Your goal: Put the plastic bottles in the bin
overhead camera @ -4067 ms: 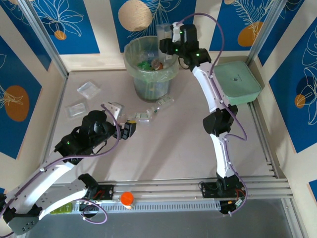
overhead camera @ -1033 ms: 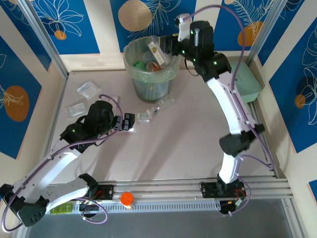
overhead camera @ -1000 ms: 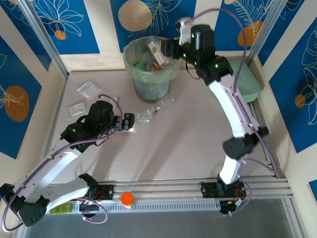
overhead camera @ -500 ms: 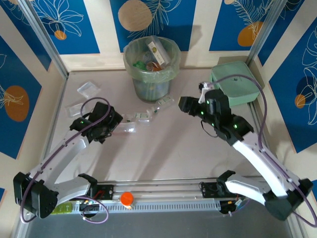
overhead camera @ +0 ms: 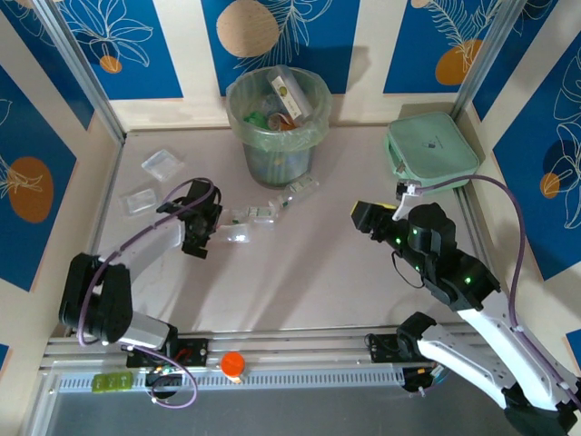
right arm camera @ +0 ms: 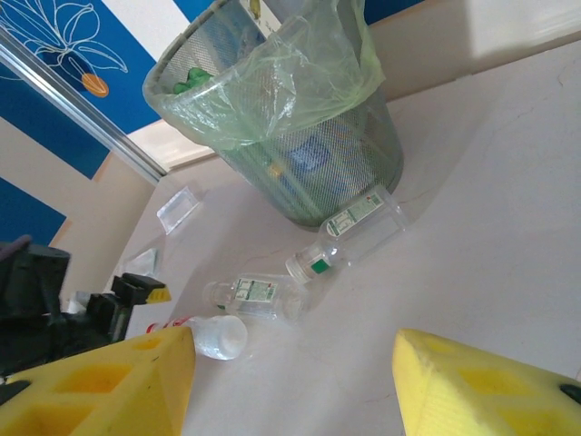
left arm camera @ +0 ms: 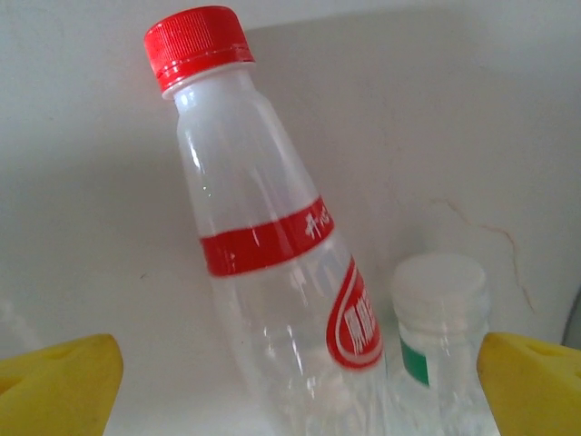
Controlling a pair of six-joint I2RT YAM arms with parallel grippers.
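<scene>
The pale table [overhead camera: 309, 282] takes up nearly the whole enclosure, with blue leaf-patterned panels standing round it. At the back, about the middle, stands the bin [overhead camera: 272, 162], a round green basket with a thin bag folded over its rim. It is well filled, and a clear labelled bottle [overhead camera: 290, 91] pokes up above the rest. In the far right corner sits a flat mint green box [overhead camera: 431, 150]. The left arm [overhead camera: 136, 263] lies low across the left half of the table. The left gripper [left arm camera: 300, 363] is spread wide, its yellow fingers [left arm camera: 54, 381] on either side of a red-capped bottle [left arm camera: 272, 254]. That bottle lies on the table between them, and neither finger touches it. Just beside it lies a white-capped bottle [left arm camera: 438, 318] with a green band, close to the right-hand finger. The right arm [overhead camera: 463, 291] stands up over the right half of the table, and the right gripper [right arm camera: 292, 341] hangs in the air, parted and empty, pointed toward the bin. A third bottle [overhead camera: 300, 189] lies near the foot of the bin, so the three loose ones make a slanting row from there toward the left gripper. Two clear trays [overhead camera: 162, 163] rest near the left wall, well apart from the bin. A small orange cap-like thing [overhead camera: 233, 364] sits on the front rail.
</scene>
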